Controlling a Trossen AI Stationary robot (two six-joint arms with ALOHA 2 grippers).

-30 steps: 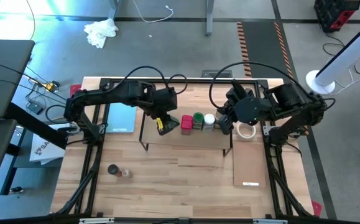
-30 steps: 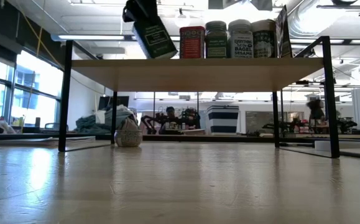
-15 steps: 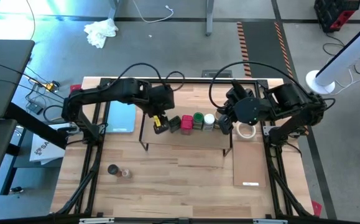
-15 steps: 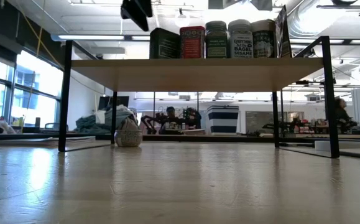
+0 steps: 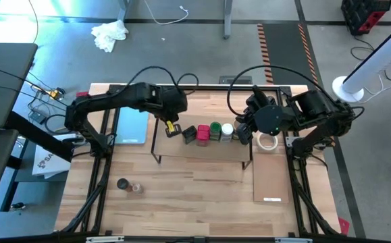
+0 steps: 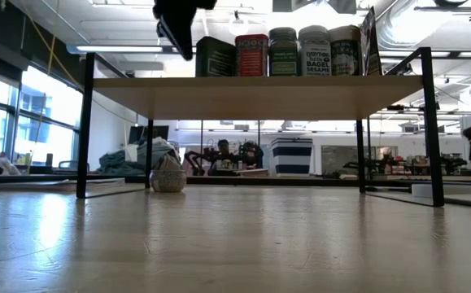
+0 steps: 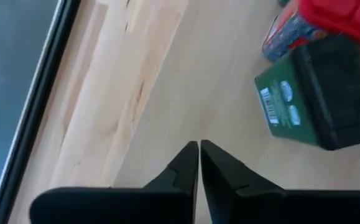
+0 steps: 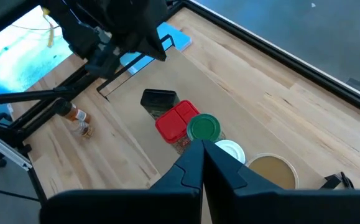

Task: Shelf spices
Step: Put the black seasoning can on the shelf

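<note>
From above, a pale wooden table stands on a grey floor. The shelf sits across the middle of the table. Five spices stand in a row on it, with dark, red, green and white tops. Two more small jars lie on the table, well apart from the shelf. The left gripper hangs just beside the dark tin, fingers pressed together and holding nothing. The right gripper is near the white-topped jar, by a white tape ring.

From table height, five jars show on the plank. One label reads "BAGEL SESAME". A big bright room lies behind.

The left wrist view shows a green tin with a barcode.

The right wrist view shows its fingers shut together over the jars.
</note>
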